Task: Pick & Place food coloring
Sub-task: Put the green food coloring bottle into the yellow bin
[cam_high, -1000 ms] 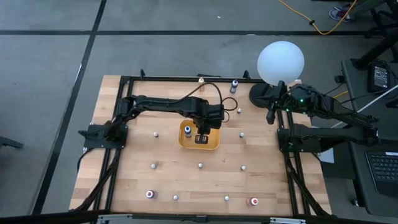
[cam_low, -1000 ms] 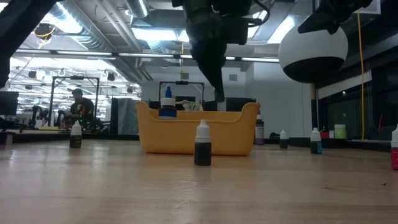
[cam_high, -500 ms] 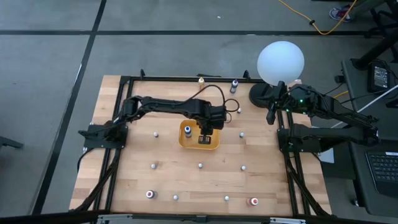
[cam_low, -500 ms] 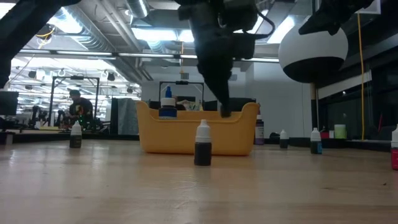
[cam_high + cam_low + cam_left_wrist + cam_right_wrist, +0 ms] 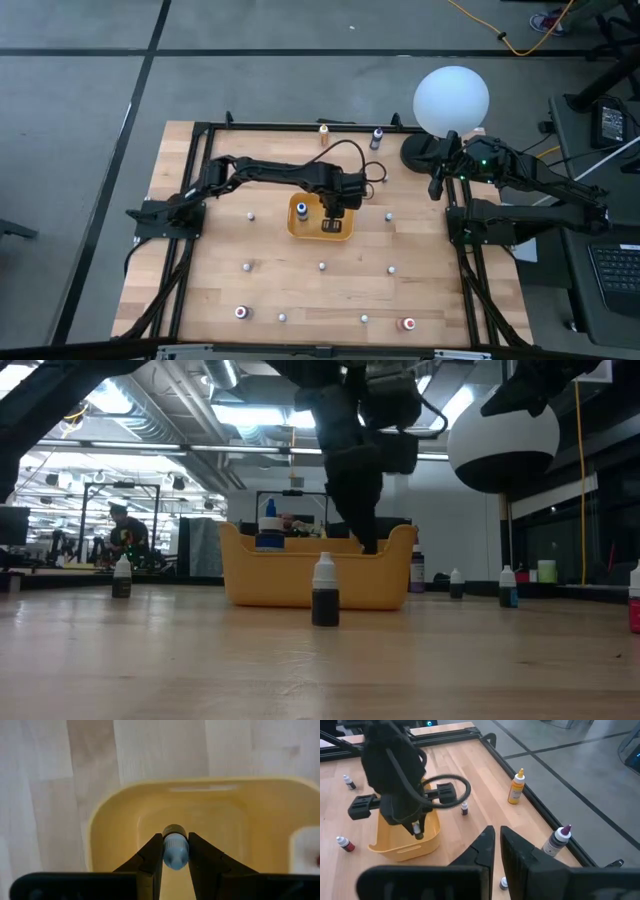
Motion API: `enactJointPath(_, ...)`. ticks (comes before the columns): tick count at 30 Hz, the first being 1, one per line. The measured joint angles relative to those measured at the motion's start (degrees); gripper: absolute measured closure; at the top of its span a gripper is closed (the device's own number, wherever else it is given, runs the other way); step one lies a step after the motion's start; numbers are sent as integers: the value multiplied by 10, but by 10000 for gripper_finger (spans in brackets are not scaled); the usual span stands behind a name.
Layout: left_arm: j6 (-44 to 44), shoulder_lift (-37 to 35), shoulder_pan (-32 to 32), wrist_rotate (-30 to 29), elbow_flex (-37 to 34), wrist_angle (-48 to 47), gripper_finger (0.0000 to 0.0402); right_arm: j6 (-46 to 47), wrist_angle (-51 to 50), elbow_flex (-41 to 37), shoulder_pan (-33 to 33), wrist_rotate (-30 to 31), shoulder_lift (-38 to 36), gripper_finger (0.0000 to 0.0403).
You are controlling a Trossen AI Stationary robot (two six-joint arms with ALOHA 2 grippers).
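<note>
A big white globe lamp (image 5: 452, 99) stands on a dark base at the far right corner of the wooden table (image 5: 200, 290), well apart from the orange-yellow tray (image 5: 342, 235) that sits near the table's middle. An orange cable (image 5: 505, 38) trails over the grey floor beyond the lamp. Far behind the tray, across the room, a person (image 5: 128, 535) is at a workbench under bright ceiling lights.

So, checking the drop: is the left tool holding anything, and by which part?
Yes: the left tool pinches a small food coloring bottle by its sides, over the yellow tray.
</note>
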Motion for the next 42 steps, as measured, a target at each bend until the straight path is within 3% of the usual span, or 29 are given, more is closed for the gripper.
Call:
enactJointPath(30, 5, 36, 5, -11, 0, 2, 333, 2, 0, 0, 0, 0, 0, 369)
enactJointPath(42, 5, 36, 6, -11, 0, 2, 305, 2, 0, 0, 0, 0, 0, 369)
